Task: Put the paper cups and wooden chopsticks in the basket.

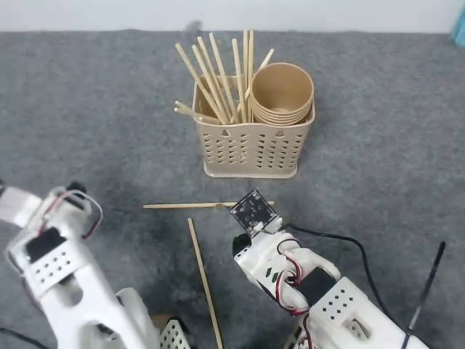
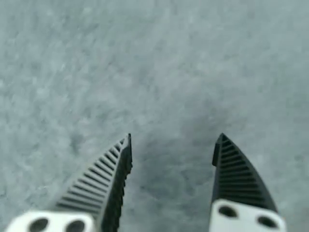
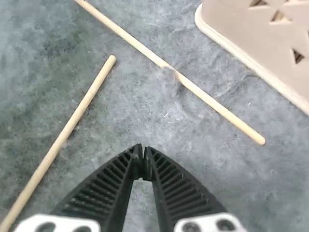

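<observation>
**A:** Where's everything sitting?

**B:** The paper cups (image 1: 282,91) are already stacked in the basket (image 1: 251,149), beside the standing chopsticks (image 1: 218,73). Two sticks are left on the grey mat (image 1: 378,145). The near chopstick (image 1: 189,206) lies flat just at 6 o'clock of the basket, with its long axis running 9-to-3. The second chopstick (image 1: 205,283) lies further toward 6, running roughly 12-to-6 with its near end tipped toward 5.

**A:** And the pincers?

**B:** The right gripper (image 3: 143,150) is closed tip to tip on nothing. It hovers close to the near chopstick, toward its 3 o'clock end. The left gripper (image 2: 175,140) is spread wide and empty over bare mat, at about 8 o'clock of the basket.

**A:** So how should the pick go?

**B:** I'd say open the right one first, then turn the wrist so the fingers straddle the stick across its length. Take it nearer the middle than the end — it's thin and would likely swing. Press right down to the mat, then stand it up before letting go among the others.
</observation>
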You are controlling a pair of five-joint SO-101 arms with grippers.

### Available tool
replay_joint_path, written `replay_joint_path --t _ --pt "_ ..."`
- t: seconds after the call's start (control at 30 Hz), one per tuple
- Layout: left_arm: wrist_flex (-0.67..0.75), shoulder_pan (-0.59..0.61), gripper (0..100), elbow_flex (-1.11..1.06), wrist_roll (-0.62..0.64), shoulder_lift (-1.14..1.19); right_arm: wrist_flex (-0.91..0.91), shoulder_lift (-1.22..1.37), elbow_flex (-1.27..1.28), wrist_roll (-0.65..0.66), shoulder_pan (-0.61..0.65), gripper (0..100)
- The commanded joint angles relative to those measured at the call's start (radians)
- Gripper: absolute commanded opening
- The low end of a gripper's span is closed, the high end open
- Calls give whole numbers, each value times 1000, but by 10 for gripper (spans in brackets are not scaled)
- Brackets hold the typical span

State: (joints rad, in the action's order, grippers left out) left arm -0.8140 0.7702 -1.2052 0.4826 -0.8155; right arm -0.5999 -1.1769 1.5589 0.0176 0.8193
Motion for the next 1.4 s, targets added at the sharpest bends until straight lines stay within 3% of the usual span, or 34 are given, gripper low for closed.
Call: replay_joint_path --t 0.0,0.17,0.3,0.4,0.6,0.83,1.1,1.37 --pt "132 38 261 -88 -18 -14 -39 5 -29 87 -15 6" --pt "328 117 261 -110 -12 -3 -231 16 -210 97 18 43" --pt "310 117 261 -110 48 -2 -291 30 -311 91 96 137" --pt "305 120 261 -104 61 -2 -268 104 -373 91 133 121" --pt "316 166 261 -77 110 17 -153 414 -559 133 140 120" --pt "373 173 261 59 126 322 -42 869 -861 175 145 119" --pt "368 235 261 222 196 571 -96 1297 -1249 258 237 120" --pt "330 256 261 265 212 612 -102 1546 -1494 259 223 117"
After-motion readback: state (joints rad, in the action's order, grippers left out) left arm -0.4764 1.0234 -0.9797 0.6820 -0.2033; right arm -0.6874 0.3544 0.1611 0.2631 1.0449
